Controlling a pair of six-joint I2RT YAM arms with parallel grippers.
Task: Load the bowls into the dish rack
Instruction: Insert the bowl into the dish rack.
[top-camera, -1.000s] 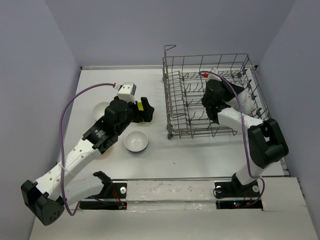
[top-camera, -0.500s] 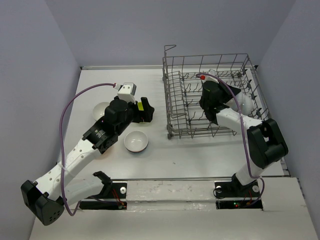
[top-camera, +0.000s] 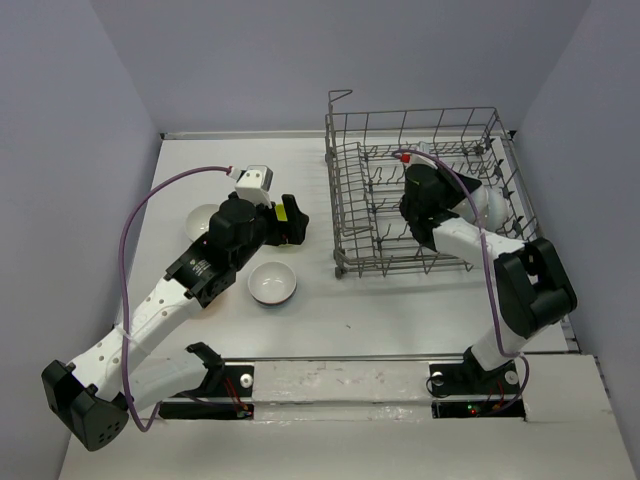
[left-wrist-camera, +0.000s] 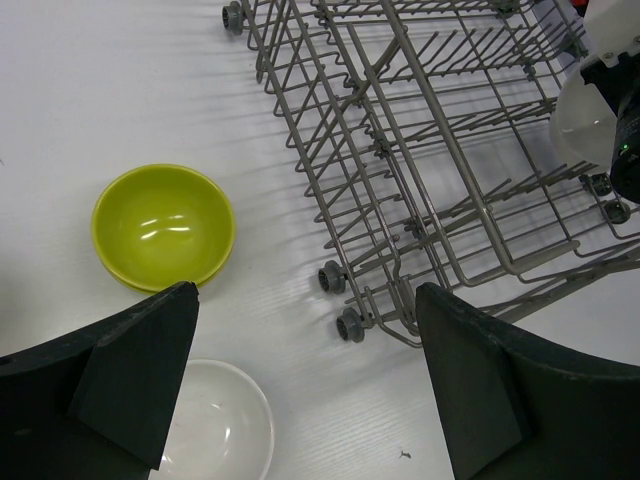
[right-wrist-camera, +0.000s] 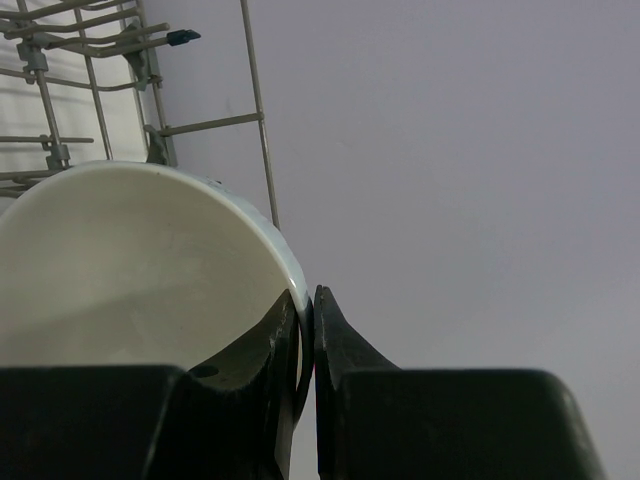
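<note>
The grey wire dish rack (top-camera: 410, 113) stands at the back right. My right gripper (top-camera: 470, 200) is inside it, shut on the rim of a white bowl (top-camera: 492, 206). The right wrist view shows the fingers (right-wrist-camera: 345, 350) pinching that bowl's edge (right-wrist-camera: 130, 260), with rack wires (right-wrist-camera: 255, 100) behind. My left gripper (top-camera: 293, 224) is open and empty, hovering left of the rack. Below it in the left wrist view lie a lime green bowl (left-wrist-camera: 163, 227) and a white bowl (left-wrist-camera: 210, 430); the rack (left-wrist-camera: 400, 120) is to their right. That white bowl (top-camera: 272, 283) also shows on the table from above.
Another white bowl (top-camera: 199, 220) lies at the far left, partly hidden by the left arm. The rack's small wheels (left-wrist-camera: 348, 323) rest on the table beside the left gripper. Grey walls close in on both sides and the back.
The right wrist has turned and shifted slightly inside the rack with the white bowl still held. The left arm has not moved.
</note>
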